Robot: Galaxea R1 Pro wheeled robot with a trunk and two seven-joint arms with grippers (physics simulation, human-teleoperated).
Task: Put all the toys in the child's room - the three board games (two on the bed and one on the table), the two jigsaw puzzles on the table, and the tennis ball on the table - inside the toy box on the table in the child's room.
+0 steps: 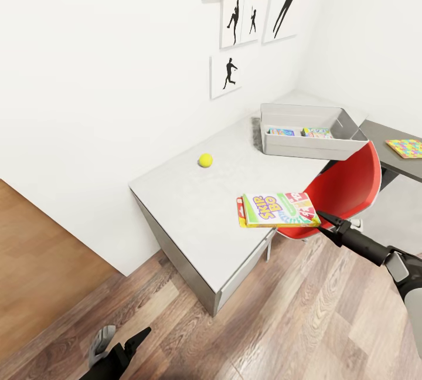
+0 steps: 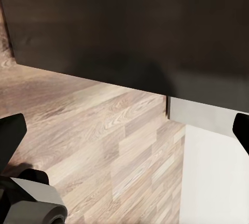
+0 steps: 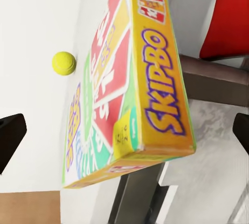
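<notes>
Nearest the camera, low over the wood floor (image 1: pixel 293 321): left gripper (image 1: pixel 120 348), fingers spread apart and holding nothing, wrist view taking in floorboards and a dark panel. To the right, right gripper (image 1: pixel 321 220) reached toward the near edge of the counter (image 1: pixel 193 210), fingertips wide apart on either side of the Skip-Bo board game (image 1: pixel 280 209) and not closed on it; whether touching the box, impossible to tell. Box lay flat at the counter's front edge, overhanging slightly toward the red chair (image 1: pixel 346 189) tucked just beside it; seen close in the right wrist view as an orange-sided carton (image 3: pixel 155 89) with purple lettering.

Farther back on the counter, well apart from the game: tennis ball (image 1: pixel 205 160), alone on the pale surface, also caught in the right wrist view (image 3: pixel 64 63).

Beyond that, toward the corner: grey toy box (image 1: pixel 299 144), open-topped, with two colourful boxes lying inside on its bottom. At far right, on a darker surface beside the toy box: a flat jigsaw puzzle (image 1: pixel 405 148) in a multicoloured grid pattern.

Behind everything, white wall hung with black silhouette prints (image 1: pixel 234 19) of athletes.
</notes>
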